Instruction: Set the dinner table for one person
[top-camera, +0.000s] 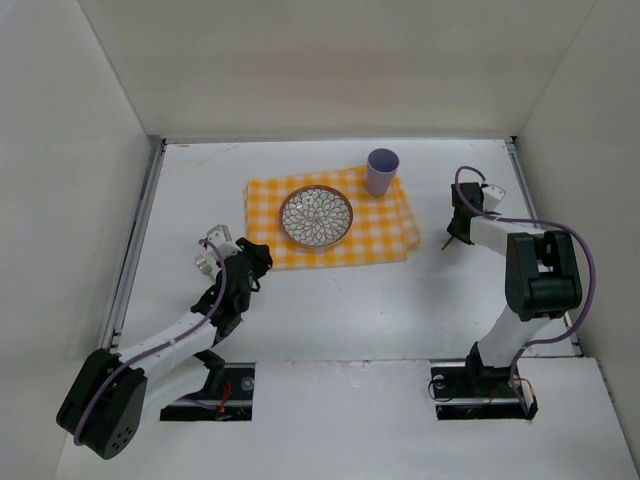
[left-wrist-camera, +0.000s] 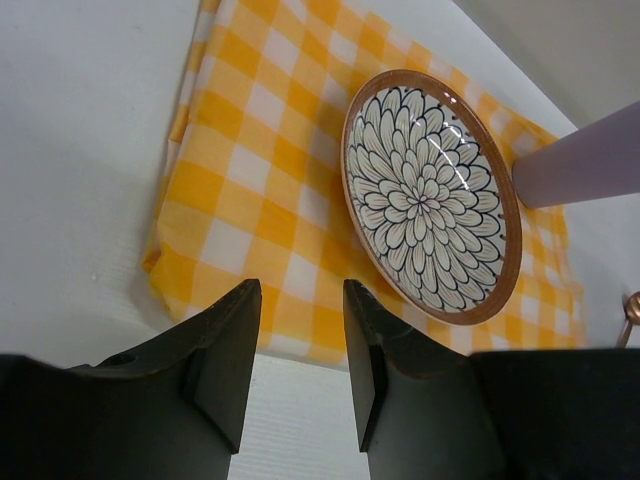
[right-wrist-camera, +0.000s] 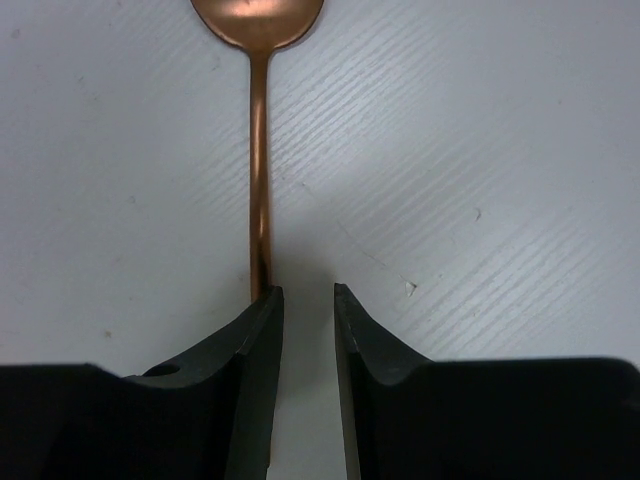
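A yellow-and-white checked cloth (top-camera: 380, 238) lies on the white dinner table (top-camera: 350, 310). A flower-patterned plate (top-camera: 316, 215) sits on it, and a lilac cup (top-camera: 381, 171) stands at its far right corner. My left gripper (top-camera: 255, 258) is open and empty, just off the cloth's near left corner (left-wrist-camera: 250, 170); its view also shows the plate (left-wrist-camera: 430, 190) and the cup (left-wrist-camera: 585, 160). A copper spoon (right-wrist-camera: 259, 150) lies on the table right of the cloth. My right gripper (right-wrist-camera: 305, 292) is slightly open over the spoon's handle end, which runs under one finger. The spoon (top-camera: 447, 241) shows only as a tip in the top view.
Pale walls close in the table on the left, right and far sides. A metal rail (top-camera: 135, 250) runs along the left edge. Both arm bases stand at the near edge.
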